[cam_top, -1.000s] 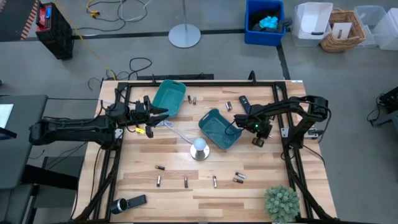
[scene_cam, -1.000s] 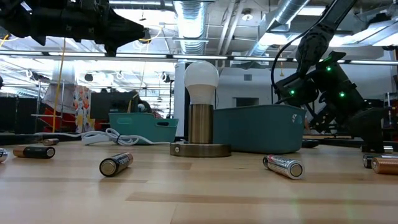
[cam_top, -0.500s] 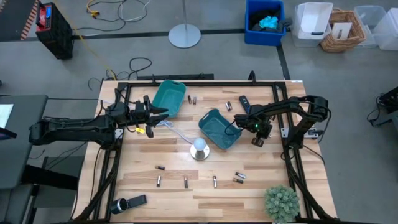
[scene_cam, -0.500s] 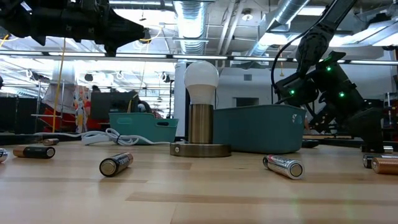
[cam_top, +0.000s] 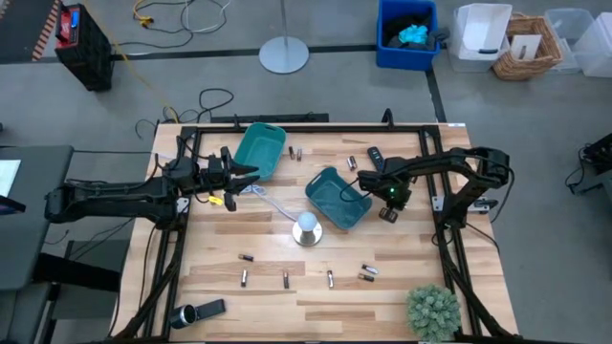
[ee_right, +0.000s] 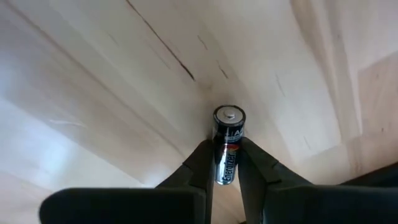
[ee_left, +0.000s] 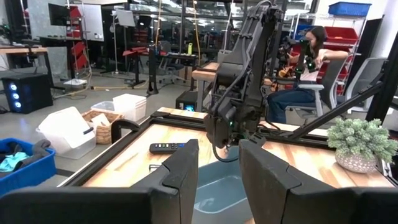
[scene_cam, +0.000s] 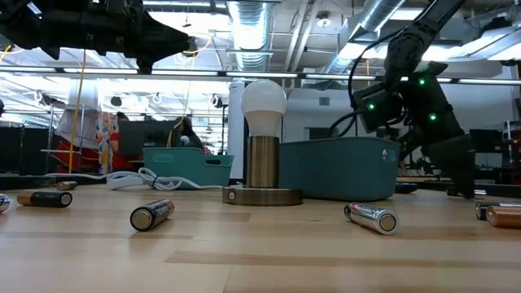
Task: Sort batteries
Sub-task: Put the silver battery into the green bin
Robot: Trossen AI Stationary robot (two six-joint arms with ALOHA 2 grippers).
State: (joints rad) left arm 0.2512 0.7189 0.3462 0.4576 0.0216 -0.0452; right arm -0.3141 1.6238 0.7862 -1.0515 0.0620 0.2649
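Your right gripper [cam_top: 368, 182] hangs at the rim of the nearer teal bin [cam_top: 337, 199], its fingers clamped on a single battery [ee_right: 227, 144] that stands end-on between the pads, its metal cap pointing up at the wrist camera. Your left gripper [cam_top: 251, 174] waits beside the far teal bin [cam_top: 259, 150], fingers parted around nothing.

The rest of the batteries lie scattered on the table [cam_top: 268, 229]: a loose row along the near edge [cam_top: 286, 280], a pair close together [cam_top: 367, 274], and a few past the bins [cam_top: 296, 152]. The lamp [cam_top: 306, 227] stands just beside the nearer bin.

The risk here is in the release. The wrist view shows only wood beneath the battery, no teal, so you cannot confirm the cell is over the bin; let go too early and it lands on the planks and rolls off toward the frame. The grip also looks slim, with much of the cell standing proud of the fingertips, so a sharp swing could tilt it or flick it free. Carry it lower and the fingers could catch the bin's rim and shove the bin into the lamp. Which bin suits this size cannot be read from here.
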